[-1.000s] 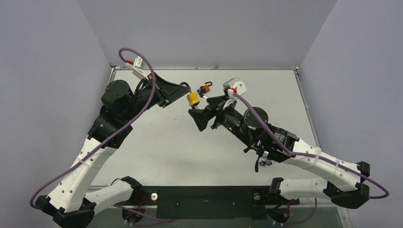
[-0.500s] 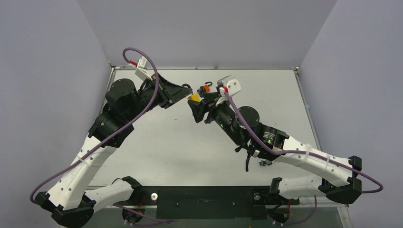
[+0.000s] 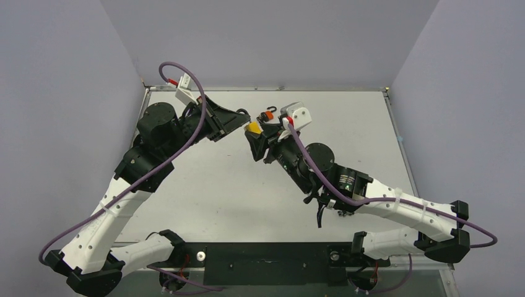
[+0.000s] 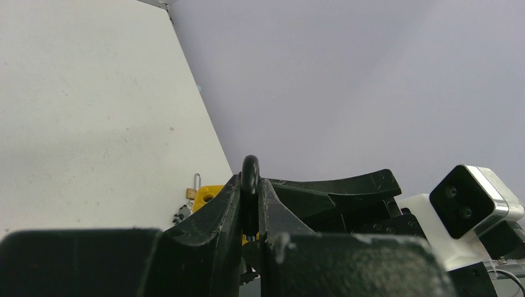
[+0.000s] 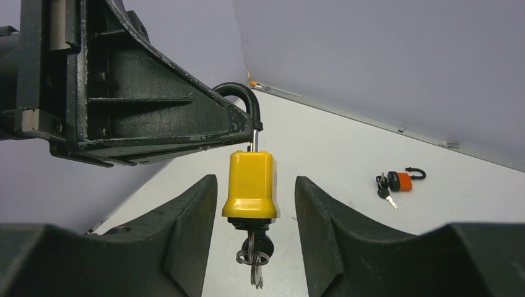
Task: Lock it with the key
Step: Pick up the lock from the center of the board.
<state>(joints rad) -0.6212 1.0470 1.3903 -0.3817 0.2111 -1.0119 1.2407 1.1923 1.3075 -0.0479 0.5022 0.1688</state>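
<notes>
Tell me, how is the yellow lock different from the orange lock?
The yellow lock hangs in the air, its loop pinched by the left gripper; the orange lock lies on the table. The yellow lock sits between the right gripper's open jaws; no gripper is near the orange lock. Both have black loops and keys.

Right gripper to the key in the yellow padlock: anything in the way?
Nothing visible. The key hangs under the yellow padlock, in the open gap between the right gripper jaws, with space on either side. The left gripper pinches the shackle above, out of the path. The orange padlock lies off on the table.
</notes>
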